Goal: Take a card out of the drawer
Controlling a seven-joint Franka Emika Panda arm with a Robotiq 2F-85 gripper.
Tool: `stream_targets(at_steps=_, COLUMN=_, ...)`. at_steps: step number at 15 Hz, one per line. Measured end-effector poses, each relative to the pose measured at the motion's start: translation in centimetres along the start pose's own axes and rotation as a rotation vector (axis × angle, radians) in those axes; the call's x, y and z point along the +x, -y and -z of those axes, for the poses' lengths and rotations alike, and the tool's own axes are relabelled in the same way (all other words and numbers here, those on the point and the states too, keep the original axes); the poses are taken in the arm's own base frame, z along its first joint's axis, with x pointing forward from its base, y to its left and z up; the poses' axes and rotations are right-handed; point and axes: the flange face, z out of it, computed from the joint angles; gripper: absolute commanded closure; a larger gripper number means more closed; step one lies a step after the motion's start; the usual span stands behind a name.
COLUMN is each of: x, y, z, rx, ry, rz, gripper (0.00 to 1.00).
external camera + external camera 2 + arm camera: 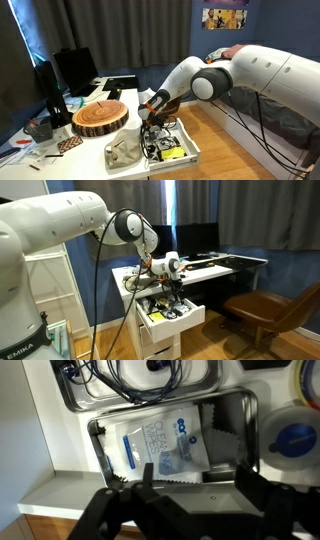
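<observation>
One thin card (165, 445), prob. light, stiff-ish & slick, flat in metal tray (96, 450) of open drawer (178, 321), just below gripper (193, 478) w/ jaws spread wide & empty; best nipped by a free edge, not pressed on flat face.

White desk surface (90, 153) in an exterior view. A round wood slab (100, 117) lies at its centre. A crumpled pale cloth (125, 150) lies just beside the slab, towards the front edge. A small dark patterned piece (68, 143) and a dark cup (40, 128) lie near the slab on its far side from the cloth. A monitor (75, 68) stands behind the slab.
</observation>
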Motion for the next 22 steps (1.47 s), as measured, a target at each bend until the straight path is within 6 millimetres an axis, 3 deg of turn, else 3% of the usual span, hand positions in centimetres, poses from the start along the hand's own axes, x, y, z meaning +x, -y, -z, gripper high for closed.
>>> stream_targets(at_steps=5, x=-0.08, y=-0.06, z=-0.07, rx=0.017, ry=0.026, rz=-0.005, gripper=0.07)
stream_targets(at_steps=13, x=-0.17, y=-0.31, z=-0.03, rx=0.037, ry=0.071, rz=-0.015, gripper=0.05)
stream_targets(at_steps=15, x=-0.17, y=-0.37, z=0.05, rx=0.042, ry=0.077, rz=-0.018, gripper=0.00)
stream_targets(at_steps=22, x=-0.27, y=-0.59, z=0.73, rx=0.044, ry=0.099, rz=-0.022, gripper=0.00)
